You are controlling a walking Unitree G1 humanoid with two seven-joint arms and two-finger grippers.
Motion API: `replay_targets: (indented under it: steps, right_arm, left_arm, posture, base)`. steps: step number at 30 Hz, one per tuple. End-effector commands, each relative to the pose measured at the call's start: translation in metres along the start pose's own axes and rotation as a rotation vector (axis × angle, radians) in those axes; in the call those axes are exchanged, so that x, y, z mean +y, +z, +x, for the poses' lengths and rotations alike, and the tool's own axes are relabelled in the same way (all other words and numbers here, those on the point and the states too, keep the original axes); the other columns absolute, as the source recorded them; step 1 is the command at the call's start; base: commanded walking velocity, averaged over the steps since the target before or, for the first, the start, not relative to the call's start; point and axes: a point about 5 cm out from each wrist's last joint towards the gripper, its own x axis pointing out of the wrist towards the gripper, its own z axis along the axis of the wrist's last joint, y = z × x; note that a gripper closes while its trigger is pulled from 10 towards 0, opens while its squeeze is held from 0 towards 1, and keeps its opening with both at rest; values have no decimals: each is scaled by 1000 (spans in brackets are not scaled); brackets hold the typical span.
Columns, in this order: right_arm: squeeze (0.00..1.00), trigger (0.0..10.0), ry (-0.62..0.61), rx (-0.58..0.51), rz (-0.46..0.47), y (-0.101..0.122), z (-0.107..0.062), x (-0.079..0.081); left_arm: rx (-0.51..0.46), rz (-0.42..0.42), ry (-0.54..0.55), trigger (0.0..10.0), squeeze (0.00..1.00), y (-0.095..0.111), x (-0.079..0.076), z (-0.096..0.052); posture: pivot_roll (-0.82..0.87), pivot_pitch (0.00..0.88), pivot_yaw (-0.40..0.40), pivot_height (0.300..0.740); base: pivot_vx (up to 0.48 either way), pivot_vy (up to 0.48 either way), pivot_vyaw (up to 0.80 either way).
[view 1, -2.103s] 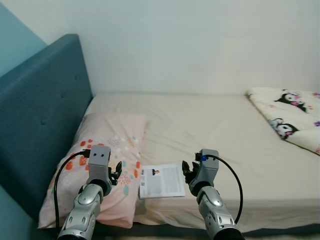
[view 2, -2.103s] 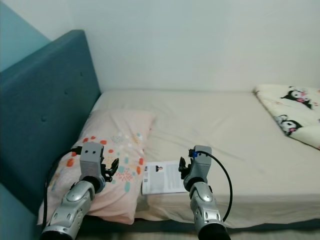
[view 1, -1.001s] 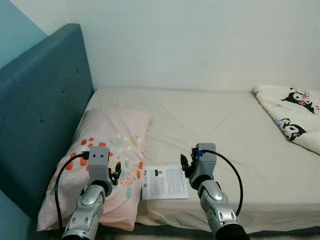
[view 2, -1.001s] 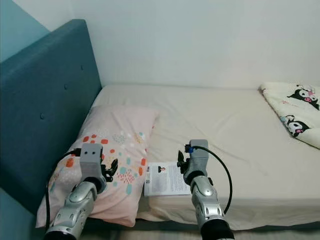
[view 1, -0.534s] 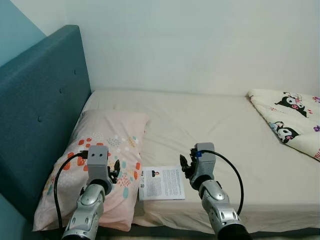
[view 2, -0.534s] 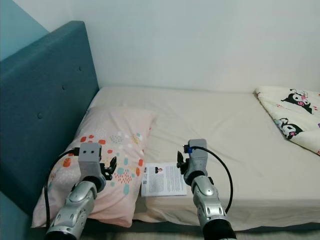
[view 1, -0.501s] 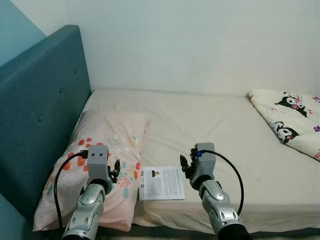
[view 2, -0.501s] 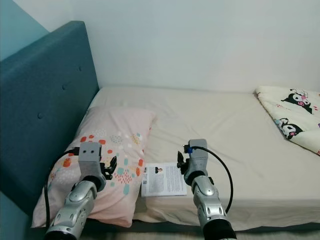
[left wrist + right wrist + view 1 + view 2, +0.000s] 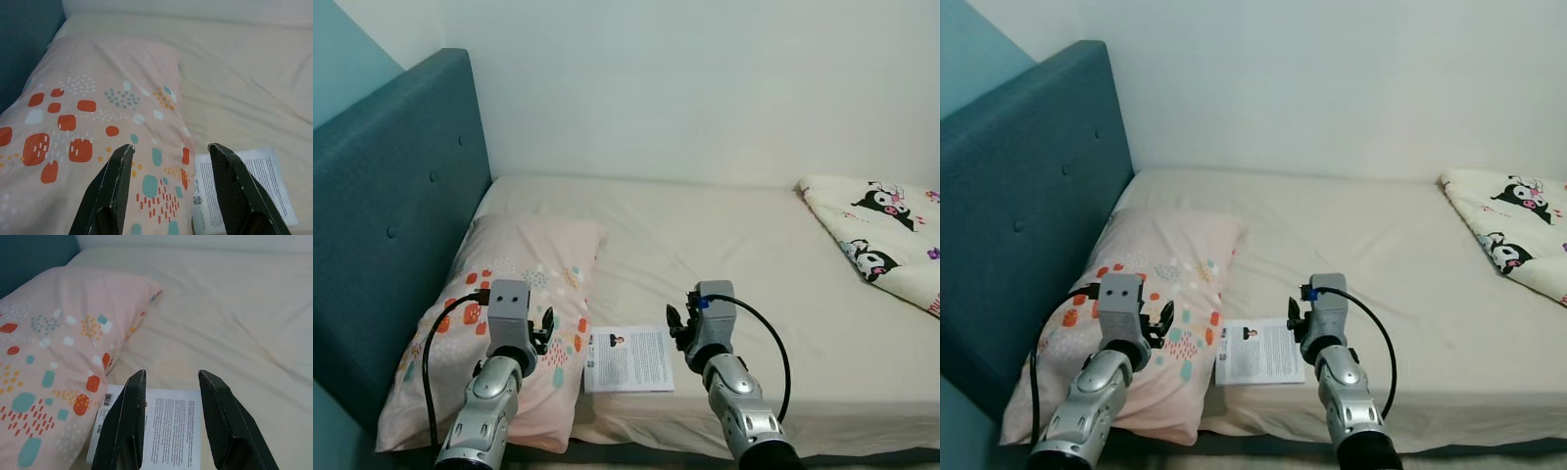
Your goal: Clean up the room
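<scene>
Against the frame half a second back, the left gripper (image 9: 544,324) sits a touch higher and further right in the left eye view, its grey wrist block now nearer the centre of the pillow (image 9: 509,294); the right gripper (image 9: 674,325) and the bed (image 9: 724,245) hold the same places.

The leaflet (image 9: 629,358) lies flat near the lower centre of the head views, on the sheet close to the mattress's front edge, its left side touching or tucked just under the pillow's right edge. It is a white printed page, longer than wide, with its long axis running left to right; dense black text covers it, with a small picture at its upper left corner and a barcode-like mark by the left edge in the right wrist view (image 9: 161,426).

The left gripper hovers over the pillow's lower right part, fingers (image 9: 117,181) spread apart and empty. The right gripper hangs just right of the leaflet's upper right corner, fingers (image 9: 132,416) parted and grasping nothing, the leaflet showing between them.

The pillow is pink with orange, teal and white patches. A teal headboard (image 9: 382,215) fills the left side; a cartoon-print blanket (image 9: 881,235) lies at the right edge.
</scene>
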Motion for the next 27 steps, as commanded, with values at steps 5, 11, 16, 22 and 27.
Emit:
replay_targets:
  steps: [5, 11, 16, 22, 27]
  right_arm:
    - [0, 10000, -24, 21, 15, -4, -3, -5]
    - [0, 10000, -33, 22, 25, -4, -4, -7]
    - [0, 10000, -43, 24, 36, -5, -5, -8]
    - [0, 10000, -87, 21, 68, -6, -7, -14]
    - [0, 10000, -102, 20, 88, -5, -7, -16]
  left_arm:
    - [17, -10, -21, 10000, 0, -2, -6, -1]
    - [24, -8, -26, 10000, 0, -3, -6, -1]
    - [27, -7, -32, 10000, 0, -2, -7, 0]
    - [31, -1, -44, 10000, 0, -2, -8, 0]
    - [33, 4, -51, 10000, 0, -2, -8, 0]
  posture:
    - [24, 12, -86, 740]
    - [22, 7, -80, 740]
    - [22, 3, -74, 740]
    - [22, 0, -67, 740]
    - [22, 0, -63, 740]
  base:
    - [0, -438, 0]
    - [0, -439, 0]
    - [0, -436, 0]
    - [0, -437, 501]
    - [0, -438, 0]
